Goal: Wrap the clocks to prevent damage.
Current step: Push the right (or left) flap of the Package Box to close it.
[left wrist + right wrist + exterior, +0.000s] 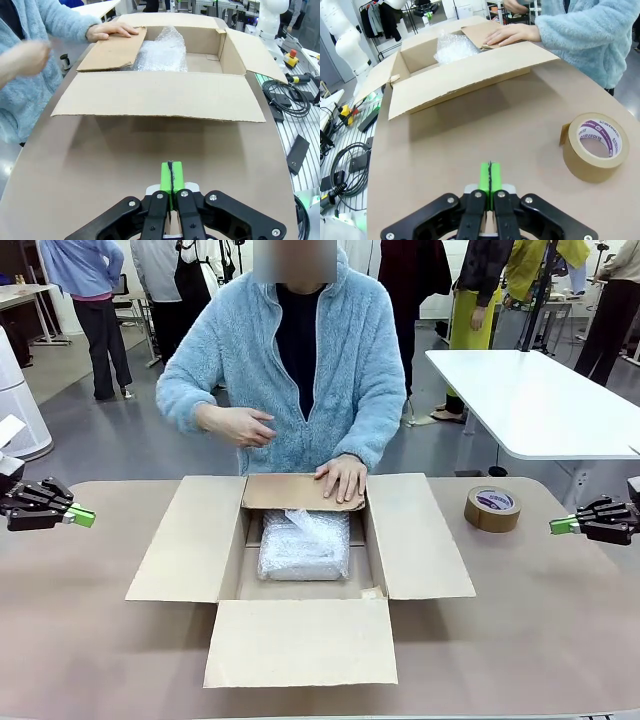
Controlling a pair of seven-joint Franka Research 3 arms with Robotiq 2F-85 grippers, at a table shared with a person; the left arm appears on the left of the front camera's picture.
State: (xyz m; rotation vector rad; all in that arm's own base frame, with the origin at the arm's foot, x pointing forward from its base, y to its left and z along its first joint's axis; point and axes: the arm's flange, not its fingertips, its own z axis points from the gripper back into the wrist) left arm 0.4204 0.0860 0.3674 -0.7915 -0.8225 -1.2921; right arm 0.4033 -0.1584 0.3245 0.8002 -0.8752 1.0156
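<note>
The clocks show as one whitish bubble-wrap bundle [304, 546] lying inside the open brown cardboard box [190, 538] at mid-table; the bundle [162, 52] [454, 47] also shows in both wrist views. A person in a light blue fleece presses one hand [342, 478] on the box's far flap, the other hand [240, 425] raised. My left gripper [88, 516] hovers shut at the table's left edge, well away from the box, its green pads [171, 176] pressed together. My right gripper [556, 526] is shut at the right edge, pads [489, 176] together. Neither holds anything.
A roll of brown tape [492, 508] [594, 146] lies on the table right of the box, near my right gripper. The box's flaps spread wide to the left, right and front. A white table [530, 400] stands beyond at right.
</note>
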